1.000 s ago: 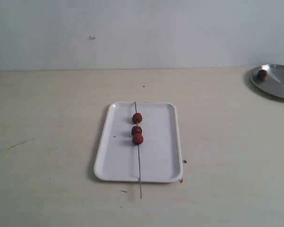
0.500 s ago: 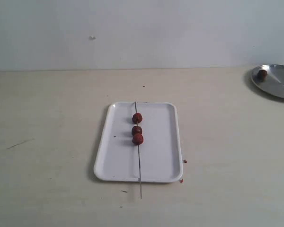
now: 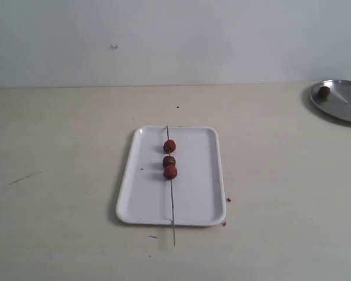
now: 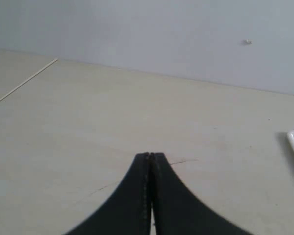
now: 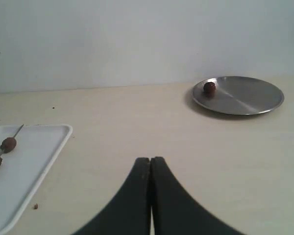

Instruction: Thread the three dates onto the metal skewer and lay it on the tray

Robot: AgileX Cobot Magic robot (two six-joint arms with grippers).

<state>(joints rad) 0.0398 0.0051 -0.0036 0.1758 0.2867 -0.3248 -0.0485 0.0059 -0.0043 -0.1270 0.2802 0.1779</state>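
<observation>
In the middle of the exterior view the tray sits on the pale worktop. The metal skewer lies along it from top to bottom. The three dates are all on the skewer, in a row on its upper half, and the lower two touch. The skewer's bottom end pokes out past the tray's rim. The left pincer is clenched with nothing in it, and the right pincer is clenched and empty too. Both are well apart from the tray. So the job looks done, I think. The best thing now is to leave the skewer alone, because a bump on that poking end could roll it off. The extra fruit on the round metal plate at the upper right is not needed.
</observation>
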